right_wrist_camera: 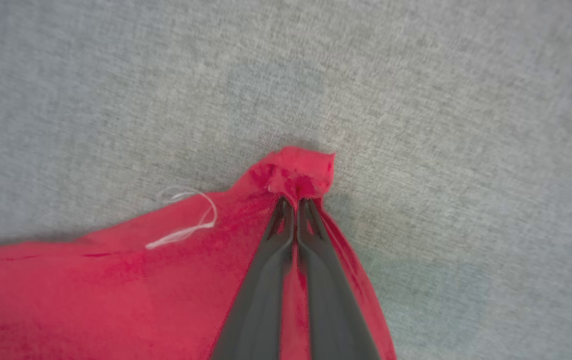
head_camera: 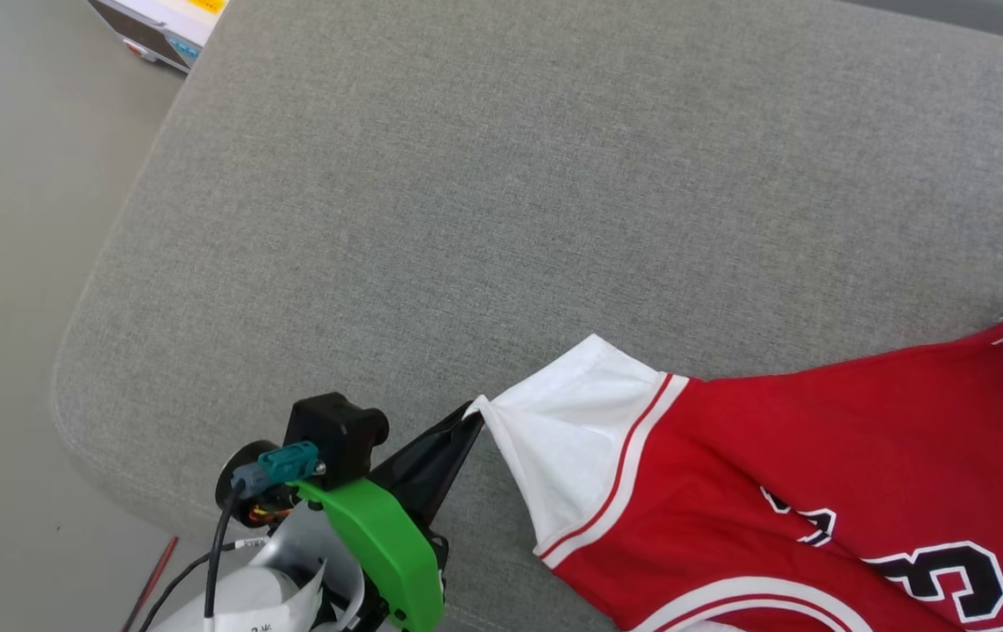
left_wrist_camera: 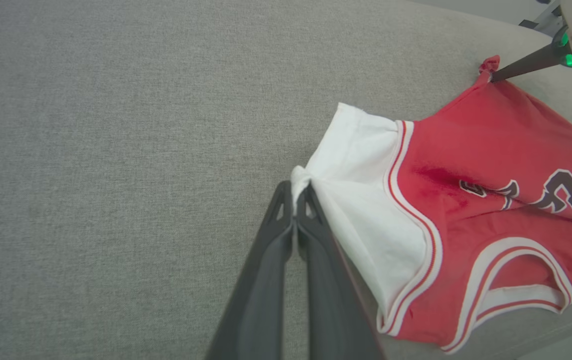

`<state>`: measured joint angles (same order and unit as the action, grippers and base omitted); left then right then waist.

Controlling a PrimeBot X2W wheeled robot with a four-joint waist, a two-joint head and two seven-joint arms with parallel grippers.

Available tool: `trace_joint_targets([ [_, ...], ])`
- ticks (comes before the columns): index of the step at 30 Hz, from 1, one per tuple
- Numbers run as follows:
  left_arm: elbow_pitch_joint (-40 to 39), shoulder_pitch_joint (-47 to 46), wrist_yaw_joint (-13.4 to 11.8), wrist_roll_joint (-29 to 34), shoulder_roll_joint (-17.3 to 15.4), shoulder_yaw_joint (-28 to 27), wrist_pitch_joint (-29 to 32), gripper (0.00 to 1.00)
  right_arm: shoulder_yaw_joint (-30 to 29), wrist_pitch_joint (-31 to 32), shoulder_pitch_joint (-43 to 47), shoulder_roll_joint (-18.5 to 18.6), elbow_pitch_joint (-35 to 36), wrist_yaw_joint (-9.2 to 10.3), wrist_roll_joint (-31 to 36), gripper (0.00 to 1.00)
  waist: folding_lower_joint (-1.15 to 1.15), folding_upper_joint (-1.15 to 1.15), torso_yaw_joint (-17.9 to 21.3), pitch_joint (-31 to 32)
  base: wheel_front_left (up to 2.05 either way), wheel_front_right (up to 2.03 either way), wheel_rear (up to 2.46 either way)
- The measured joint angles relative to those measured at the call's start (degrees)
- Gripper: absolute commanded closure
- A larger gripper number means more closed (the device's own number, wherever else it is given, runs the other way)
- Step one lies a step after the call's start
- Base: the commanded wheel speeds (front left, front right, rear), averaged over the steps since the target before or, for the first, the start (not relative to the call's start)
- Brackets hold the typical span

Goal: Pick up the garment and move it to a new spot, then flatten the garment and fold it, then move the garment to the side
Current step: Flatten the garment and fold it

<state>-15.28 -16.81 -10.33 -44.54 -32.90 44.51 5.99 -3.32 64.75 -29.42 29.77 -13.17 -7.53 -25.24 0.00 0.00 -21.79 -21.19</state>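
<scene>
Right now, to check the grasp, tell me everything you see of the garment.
The garment is a red jersey, white sleeve, striped trim, black outlined lettering, a loose white thread; it lies stretched on the grey cushion. The left gripper pinches the sleeve corner, the right gripper a red corner.

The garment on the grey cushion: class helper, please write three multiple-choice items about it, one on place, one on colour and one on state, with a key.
1. Where does the left gripper pinch the garment?
A. sleeve corner
B. neckline
C. chest number

2. The sleeve is:
A. black
B. white
C. green

3. The right gripper is:
A. open, clear of cloth
B. shut on a red corner
C. shut on nothing

Key:
1 A, it closes on the white sleeve's tip.
2 B, white cloth with red-striped trim.
3 B, its fingers meet on bunched red cloth.
</scene>
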Motion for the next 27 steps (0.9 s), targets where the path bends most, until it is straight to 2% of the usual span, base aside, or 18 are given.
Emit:
trace_joint_targets([
  [5, 0.1, 0.03, -0.29, -0.49, -0.54, -0.69, -0.16, 1.0, 1.04, -6.72, -0.02, -0.22, -1.82, 0.0, -1.8, 1.0, 0.0, 0.0, 0.78, 2.57, 0.0, 0.0, 0.0],
  [8, 0.01, -0.15, -0.51, -0.16, -3.33, -1.69, 0.52, 1.0, 2.27, -12.84, -0.15, 1.04, -1.79, 0.0, -3.22, 1.0, 0.0, 0.0, 1.7, 5.22, 0.0, 0.0, 0.0],
  [14, -1.22, -3.66, -0.62, -0.13, -7.49, -4.91, 2.41, 1.0, 4.35, -20.07, -1.11, 3.9, -1.18, 0.0, -5.55, 1.0, 0.0, 0.0, 3.82, 9.38, 0.0, 0.0, 0.0],
  [22, -3.93, -11.02, -0.43, 0.24, -11.85, -9.05, 5.95, 1.0, 6.97, -23.86, -1.28, 7.36, 4.98, -0.01, -8.61, 1.0, 0.0, 0.0, 8.46, 13.85, 0.0, 0.0, 0.0],
  [27, -4.16, -16.41, -0.25, 0.4, -13.43, -11.92, 7.17, 1.0, 7.09, -25.54, -1.28, 8.7, 9.33, -0.02, -9.79, 1.0, 0.0, 0.0, 11.68, 15.77, 0.0, 0.0, 0.0],
])
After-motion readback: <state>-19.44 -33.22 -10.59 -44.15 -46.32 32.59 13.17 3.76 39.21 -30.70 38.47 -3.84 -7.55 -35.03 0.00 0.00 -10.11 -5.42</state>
